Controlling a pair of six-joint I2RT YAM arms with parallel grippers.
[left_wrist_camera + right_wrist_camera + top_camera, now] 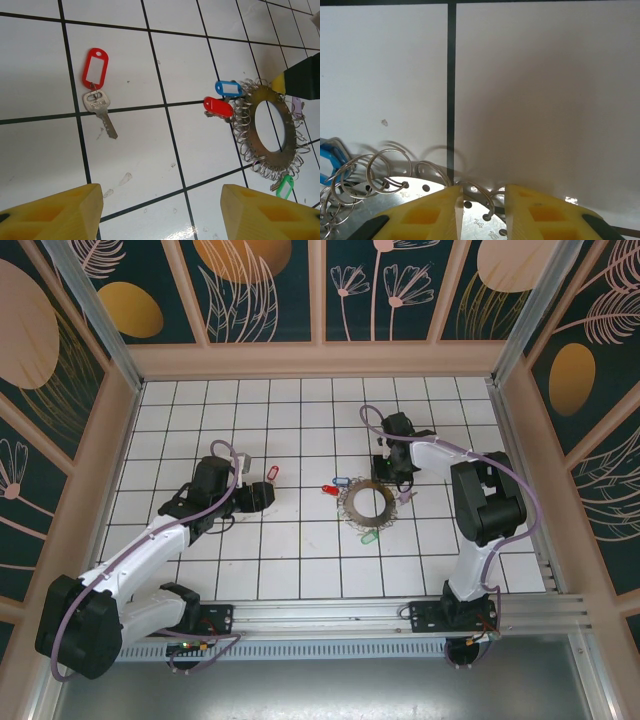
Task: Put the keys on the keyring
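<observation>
The keyring (351, 505) lies flat on the tiled floor, a grey disc fringed with small wire loops. A blue-tagged key (228, 88) and a red-tagged key (218, 106) sit at its left rim, a green tag (284, 186) at its near rim and a purple tag (297, 106) at its right. A loose red-tagged key (95, 70) lies apart to the left. My left gripper (160, 215) hovers open over bare tile near that key. My right gripper (482, 200) is low over the keyring's (410, 192) far rim, jaws a narrow gap apart around one small loop.
The white tiled floor (300, 550) is boxed in by patterned walls at the back and both sides. A metal rail (400, 615) with the arm bases runs along the near edge.
</observation>
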